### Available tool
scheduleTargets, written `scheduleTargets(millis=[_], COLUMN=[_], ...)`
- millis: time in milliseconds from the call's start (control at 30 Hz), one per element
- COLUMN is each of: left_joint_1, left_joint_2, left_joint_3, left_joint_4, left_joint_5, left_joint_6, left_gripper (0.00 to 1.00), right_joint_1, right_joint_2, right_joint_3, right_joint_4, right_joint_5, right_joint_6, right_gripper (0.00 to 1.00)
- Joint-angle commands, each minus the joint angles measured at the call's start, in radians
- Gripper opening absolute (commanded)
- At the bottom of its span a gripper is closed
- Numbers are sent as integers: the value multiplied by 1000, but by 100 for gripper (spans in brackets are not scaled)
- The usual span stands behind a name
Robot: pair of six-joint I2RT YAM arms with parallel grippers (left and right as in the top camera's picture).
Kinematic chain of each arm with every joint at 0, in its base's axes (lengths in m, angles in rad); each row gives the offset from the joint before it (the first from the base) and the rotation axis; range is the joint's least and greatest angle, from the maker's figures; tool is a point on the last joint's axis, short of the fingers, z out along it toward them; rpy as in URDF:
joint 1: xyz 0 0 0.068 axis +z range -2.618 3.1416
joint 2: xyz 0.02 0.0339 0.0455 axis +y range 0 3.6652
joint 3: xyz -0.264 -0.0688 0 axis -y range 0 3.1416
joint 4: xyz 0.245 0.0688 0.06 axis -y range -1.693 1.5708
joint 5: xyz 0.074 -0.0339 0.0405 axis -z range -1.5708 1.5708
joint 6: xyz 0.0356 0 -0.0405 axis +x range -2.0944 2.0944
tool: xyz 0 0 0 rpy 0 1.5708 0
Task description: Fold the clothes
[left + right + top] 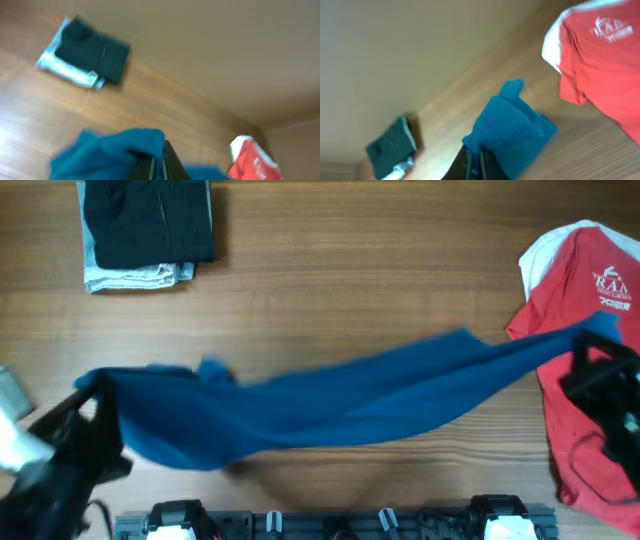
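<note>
Blue cloth is spanning the middle: one dark blue shirt (pixel 330 405) is hanging stretched between two grippers over the table. At the left, the left gripper (pixel 97 393) is pinching the shirt's left end, its jaws closed tight on the fabric. Toward the far left corner, two folded pieces are lying in one stack, a dark garment (pixel 150 220) sitting on a pale grey garment (pixel 135 277). At the right, the right gripper (pixel 590 358) is clamping the shirt's other end, its jaws likewise closed on cloth. Beneath that end, one red T-shirt (pixel 585 290) with white lettering is lying flat, and one white garment (pixel 545 245) is peeking out along its far edge. Everything is resting on a brown wood-grain table (pixel 350 270), and a plain beige wall (pixel 225 40) is rising behind it.
</note>
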Motion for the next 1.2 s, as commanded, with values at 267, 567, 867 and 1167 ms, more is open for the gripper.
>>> scheduleTargets(millis=[267, 567, 867, 1167], left_joint_1=[0, -1, 0, -20], left_joint_2=[368, 1210, 1294, 985], left_joint_3=[291, 291, 292, 279], left_joint_4=[49, 274, 174, -143], left_joint_5=[-56, -16, -48, -16], left_joint_6=[-25, -25, 16, 16], left_gripper=[4, 10, 100, 90], right_joint_1=[-2, -3, -3, -2], right_joint_2=[258, 870, 958, 708], right_joint_3=[278, 278, 278, 275], right_joint_4=[44, 240, 207, -43], right_joint_5=[19, 60, 113, -40], right_joint_6=[-29, -29, -110, -137], right_gripper=[4, 4, 100, 100])
